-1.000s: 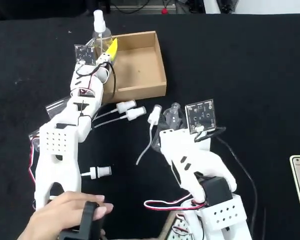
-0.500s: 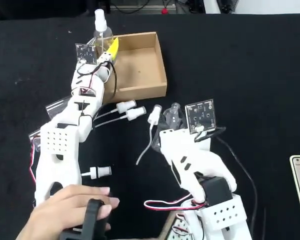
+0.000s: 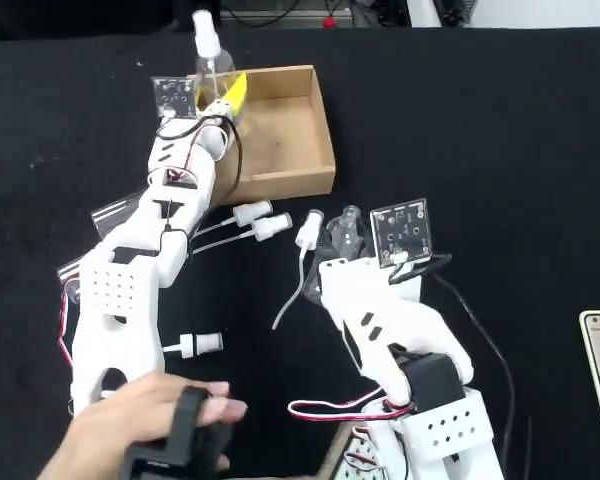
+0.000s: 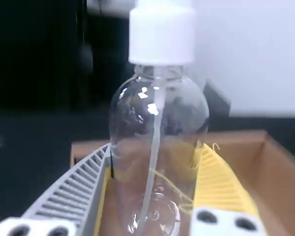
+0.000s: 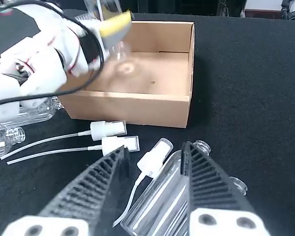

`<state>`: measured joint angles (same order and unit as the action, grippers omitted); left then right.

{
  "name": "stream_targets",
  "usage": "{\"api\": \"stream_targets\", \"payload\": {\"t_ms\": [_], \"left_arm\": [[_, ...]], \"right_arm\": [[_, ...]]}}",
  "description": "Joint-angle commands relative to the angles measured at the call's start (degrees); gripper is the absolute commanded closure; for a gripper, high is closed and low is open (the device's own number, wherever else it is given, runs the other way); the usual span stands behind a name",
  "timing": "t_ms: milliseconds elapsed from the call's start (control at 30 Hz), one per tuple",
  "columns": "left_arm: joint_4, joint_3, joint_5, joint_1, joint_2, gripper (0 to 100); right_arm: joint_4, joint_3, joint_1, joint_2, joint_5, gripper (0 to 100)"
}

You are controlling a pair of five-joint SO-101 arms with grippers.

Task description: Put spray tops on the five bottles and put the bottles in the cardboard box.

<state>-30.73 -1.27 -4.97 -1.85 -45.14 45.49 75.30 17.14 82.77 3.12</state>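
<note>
Nearest: one loose spray top (image 3: pixel 195 344) on the counter (image 3: pixel 500 150), well apart from both grippers.

Next out: right gripper (image 5: pixel 155 147), fingers part open above an open bottle (image 5: pixel 157 201) on the counter. Second spray top (image 5: pixel 156 156) just beside its neck, tube trailing over the counter.
Risk here: smooth round plastic, likely to twist or slip out under a squeeze. Trailing tube likely to snag on a finger and drag that top out of line with the neck.

Beyond: two more spray tops (image 3: pixel 252 212) side by side, just in front of the cardboard box (image 3: pixel 280 185).

Farthest: left gripper (image 4: pixel 155 152), fingers clamped on a capped bottle (image 4: pixel 157 123), upright, raised at the box's far left corner. Base inside the rim or over it: cannot tell.
Main risk: release onto the wall, then a tip outward onto the counter. Also possible: upright landing inside, then a topple against the wall. Cap seating not verifiable; could pop off on impact.
</note>
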Motion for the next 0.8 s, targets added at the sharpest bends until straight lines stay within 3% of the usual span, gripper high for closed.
{"api": "stream_targets", "payload": {"t_ms": [0, 167, 500, 767], "left_arm": [[3.4, -6.7, -0.7, 0.3, 1.0, 79], [3.5, -13.6, -0.3, 1.2, -4.7, 79], [4.0, -11.1, -0.3, 0.6, -6.4, 79], [4.0, -10.3, 3.9, 0.6, -6.5, 79]], "right_arm": [[-1.6, -0.7, -1.2, 0.6, -0.4, 82.2], [-1.6, -0.7, -1.2, 0.6, -0.4, 82.2], [-1.6, -0.7, -1.2, 0.6, -0.5, 82.2], [-1.6, -0.8, -1.2, 0.6, -0.5, 82.2]]}}
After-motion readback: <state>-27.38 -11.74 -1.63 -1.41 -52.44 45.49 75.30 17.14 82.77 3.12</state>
